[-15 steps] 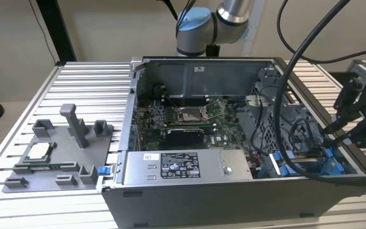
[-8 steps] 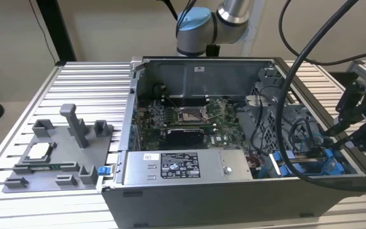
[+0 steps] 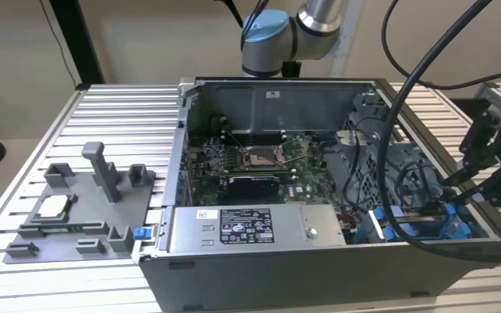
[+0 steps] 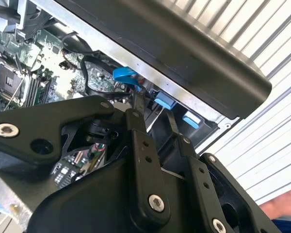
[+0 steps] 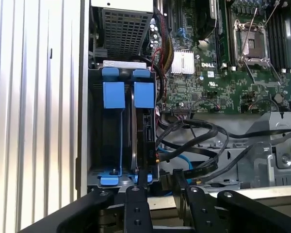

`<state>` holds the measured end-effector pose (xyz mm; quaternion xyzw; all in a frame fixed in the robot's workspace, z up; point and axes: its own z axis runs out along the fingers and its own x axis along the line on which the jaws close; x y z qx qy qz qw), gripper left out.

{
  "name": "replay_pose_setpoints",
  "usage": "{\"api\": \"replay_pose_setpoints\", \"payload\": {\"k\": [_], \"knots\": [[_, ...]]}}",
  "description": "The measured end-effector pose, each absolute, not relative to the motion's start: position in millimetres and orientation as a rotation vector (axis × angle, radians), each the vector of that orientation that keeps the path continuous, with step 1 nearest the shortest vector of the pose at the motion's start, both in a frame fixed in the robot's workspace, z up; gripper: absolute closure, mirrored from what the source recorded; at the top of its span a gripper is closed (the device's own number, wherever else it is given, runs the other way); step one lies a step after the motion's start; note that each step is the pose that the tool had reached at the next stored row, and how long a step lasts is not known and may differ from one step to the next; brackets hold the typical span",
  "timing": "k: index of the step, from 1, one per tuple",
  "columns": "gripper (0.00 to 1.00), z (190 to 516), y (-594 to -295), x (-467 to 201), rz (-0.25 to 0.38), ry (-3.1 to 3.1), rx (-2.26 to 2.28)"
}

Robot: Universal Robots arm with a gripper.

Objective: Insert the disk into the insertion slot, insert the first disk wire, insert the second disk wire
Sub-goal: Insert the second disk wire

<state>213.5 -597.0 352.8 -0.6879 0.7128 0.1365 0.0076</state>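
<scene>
Reaching over an opened PC case (image 3: 320,267) on a slatted alu. table (image 3: 120,111), a Universal Robots arm (image 3: 273,32) bends down toward the corner of the chassis at the exterior view's right. The side panel is off so the arm can work from above. A grey peg tray (image 3: 68,215) lies on the table beside the case, at the exterior view's left, and a grey box w/ a sticker (image 3: 242,228) sits along the front edge, in front of the motherboard (image 3: 250,163).

The insertion slot (image 5: 94,126), a grey bay w/ blue rails, occupies that corner, and the disk (image 5: 146,131) appears to stand on edge inside it, blue carrier tabs up and its dark connector edge facing the board side, prob. so the leads can reach it. Loose black wires (image 5: 199,136) and a blue one (image 5: 177,158) curl just beside that edge; none can be seen plugged in.

The gripper (image 5: 160,178) hovers at the bay's near end, fingers parted w/ nothing visibly between them, one finger (image 4: 136,116) near a blue plug (image 4: 123,75) in the second wrist view. Contact can't be confirmed.
</scene>
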Motion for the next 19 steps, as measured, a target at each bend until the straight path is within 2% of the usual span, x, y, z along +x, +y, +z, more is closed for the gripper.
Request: {"api": "replay_pose_setpoints", "payload": {"k": [19], "knots": [[0.00,348.2,-596.6,213.5,0.443,2.216,-2.128]]}}
